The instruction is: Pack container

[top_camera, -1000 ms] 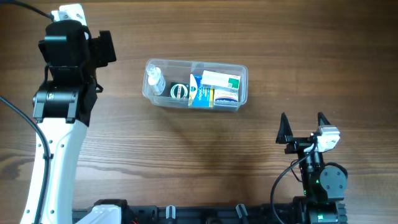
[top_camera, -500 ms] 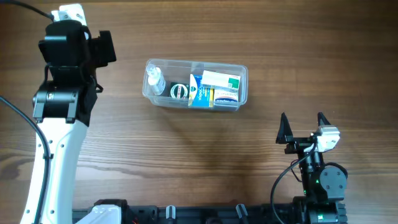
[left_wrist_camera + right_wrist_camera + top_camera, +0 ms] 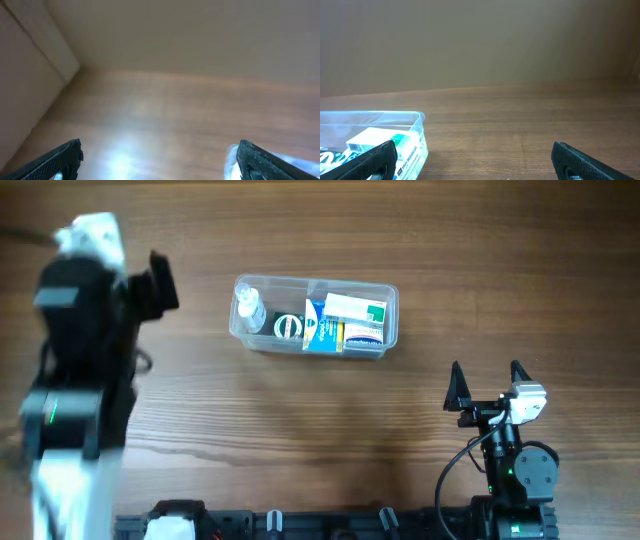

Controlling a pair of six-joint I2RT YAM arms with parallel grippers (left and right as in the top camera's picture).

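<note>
The clear container (image 3: 313, 317) lies on the wooden table, a little behind its middle. Inside it are a small clear bottle (image 3: 250, 308), a round green tin (image 3: 289, 327), a blue box (image 3: 322, 326) and a white-and-green box (image 3: 355, 308). My left arm (image 3: 75, 350) is blurred at the far left, well apart from the container. In its wrist view my left gripper (image 3: 160, 157) is open over bare wood. My right gripper (image 3: 486, 372) stands open at the front right. Nothing is between its fingers (image 3: 472, 162), and the container's corner (image 3: 415, 131) shows to its left.
A pale wall or board (image 3: 30, 75) rises at the left of the left wrist view. A black rail (image 3: 300, 525) runs along the table's front edge, and the right arm's base (image 3: 515, 480) sits there.
My left arm has swung to the left and toward the front and is smeared with motion. The right arm and the container have not moved.
</note>
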